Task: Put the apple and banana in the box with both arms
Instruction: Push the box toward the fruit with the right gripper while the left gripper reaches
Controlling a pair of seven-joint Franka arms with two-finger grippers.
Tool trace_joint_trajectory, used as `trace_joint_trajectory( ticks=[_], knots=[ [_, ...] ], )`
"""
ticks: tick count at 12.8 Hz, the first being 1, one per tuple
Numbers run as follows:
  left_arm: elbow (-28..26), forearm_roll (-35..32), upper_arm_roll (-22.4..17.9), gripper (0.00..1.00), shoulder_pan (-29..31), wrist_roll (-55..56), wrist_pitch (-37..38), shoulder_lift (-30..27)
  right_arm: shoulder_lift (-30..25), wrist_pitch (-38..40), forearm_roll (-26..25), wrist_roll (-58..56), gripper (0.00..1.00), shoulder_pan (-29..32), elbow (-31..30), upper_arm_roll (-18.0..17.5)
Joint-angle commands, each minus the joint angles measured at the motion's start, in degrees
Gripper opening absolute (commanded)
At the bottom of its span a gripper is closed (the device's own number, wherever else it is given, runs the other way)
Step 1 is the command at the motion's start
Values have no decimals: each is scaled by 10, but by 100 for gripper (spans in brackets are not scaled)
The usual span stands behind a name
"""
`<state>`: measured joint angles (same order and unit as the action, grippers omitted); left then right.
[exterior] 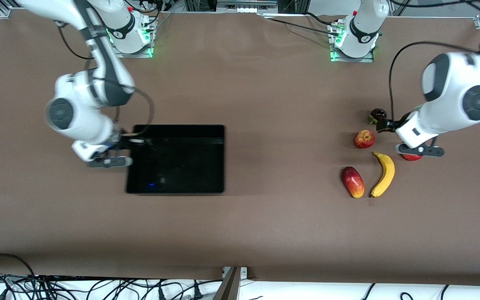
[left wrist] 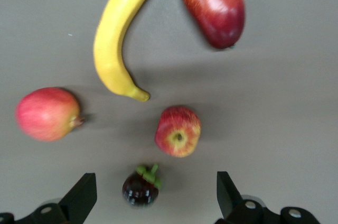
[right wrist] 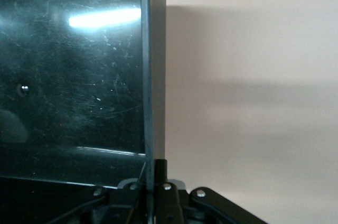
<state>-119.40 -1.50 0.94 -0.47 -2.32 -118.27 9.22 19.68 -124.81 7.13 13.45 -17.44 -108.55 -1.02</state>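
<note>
The apple (left wrist: 178, 131) is framed between the wide-spread jaws of the left gripper (left wrist: 153, 195) hovering above it (the right gripper (right wrist: 153, 179) is clamped on the box (right wrist: 154, 65) wall).

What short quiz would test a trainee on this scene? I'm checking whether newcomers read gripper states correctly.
1. True or false: the small round red apple with yellowish streaks lies in the shallow black glossy plastic box.
2. The right gripper is: A) open above the table; B) shut on the box's wall; C) shut on a fruit.
3. Fill in: the left gripper, up over the table by the apple, has its fingers ___.

Key: 1 false; 2 B; 3 open.
</note>
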Motion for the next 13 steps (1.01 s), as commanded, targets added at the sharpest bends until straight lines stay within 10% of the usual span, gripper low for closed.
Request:
trace_joint_trajectory(
  ticks=[1, 11, 12, 13],
  knots=[
    [-110, -13, 2, 100, 4, -1, -147, -7, 50, 4, 52, 90, 0, -85, 63, 4],
    [-150, 12, 11, 100, 3, -5, -280, 82, 225, -97, 75, 265, 0, -258, 232, 5],
    [-149, 12, 11, 93, -1, -9, -278, 87, 228, -101, 70, 258, 0, -262, 232, 5],
    [-148, 12, 11, 46, -1, -8, -271, 85, 231, -100, 67, 255, 0, -263, 232, 5]
  ],
)
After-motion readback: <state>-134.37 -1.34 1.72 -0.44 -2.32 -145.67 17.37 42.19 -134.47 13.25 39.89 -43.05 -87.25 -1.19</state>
